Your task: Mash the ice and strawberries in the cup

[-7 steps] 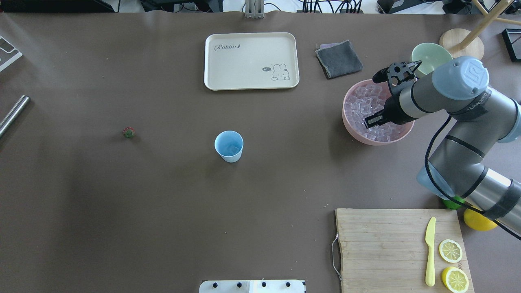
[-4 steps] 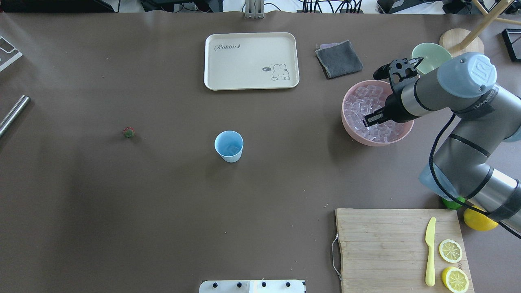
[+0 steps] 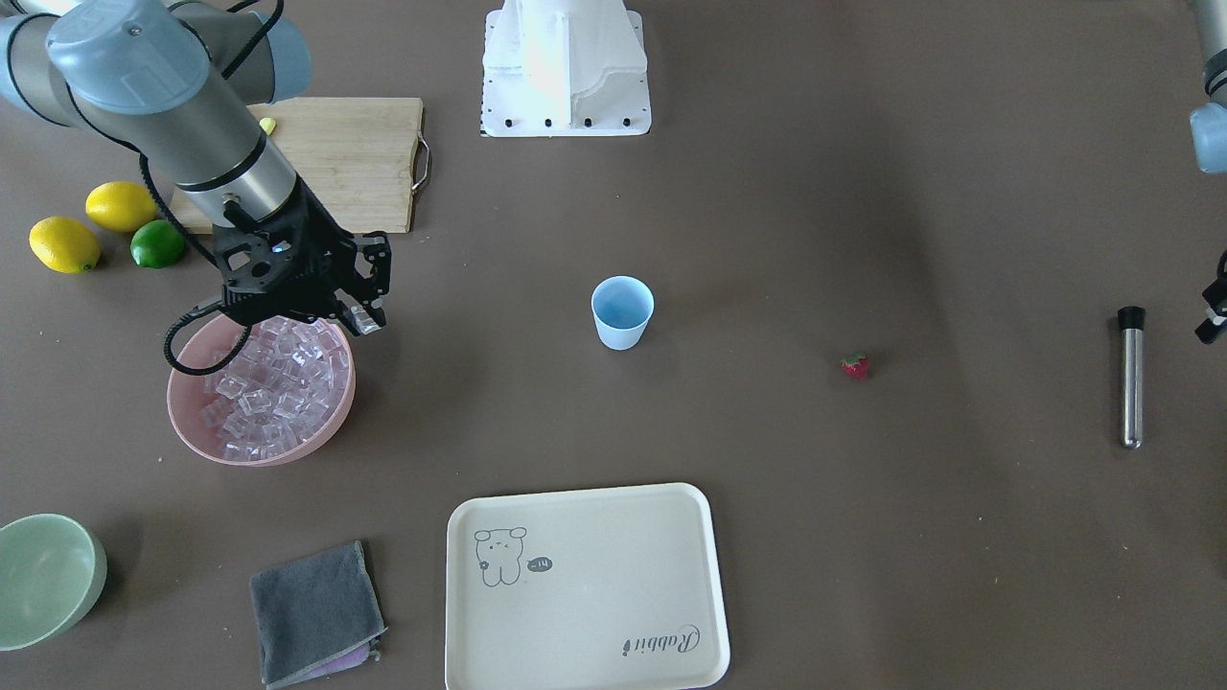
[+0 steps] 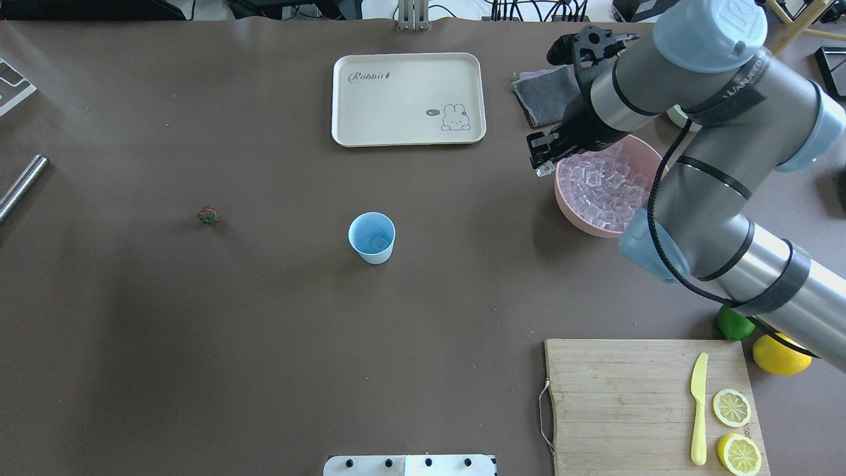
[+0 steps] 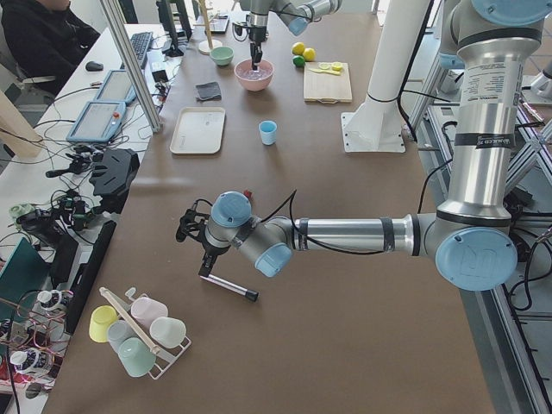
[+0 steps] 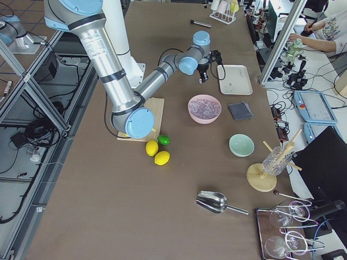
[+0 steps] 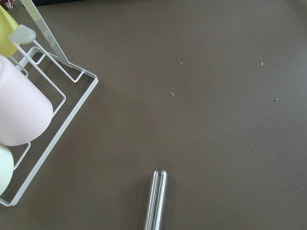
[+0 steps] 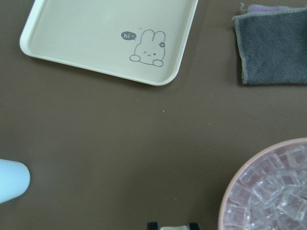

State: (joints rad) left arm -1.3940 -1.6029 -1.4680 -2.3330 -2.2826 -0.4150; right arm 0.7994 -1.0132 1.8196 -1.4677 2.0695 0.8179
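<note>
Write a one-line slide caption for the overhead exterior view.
Right gripper holds an ice cube by the rim of the pink bowl, short of the light blue cup; the strawberry lies apart.

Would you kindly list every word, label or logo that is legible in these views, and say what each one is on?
"Rabbit": script lettering near a corner of the cream tray.
"hi~": in the speech bubble beside the rabbit drawing on the same tray.
"R": part of a logo on the right arm's joint cap; the rest is unclear.
Lettering on the arm's black band: too blurred to read.

Probably a robotics lab, aluminium framing (image 5: 129,65), cable-strewn side desk (image 5: 30,185), tablets (image 5: 97,121)
</note>
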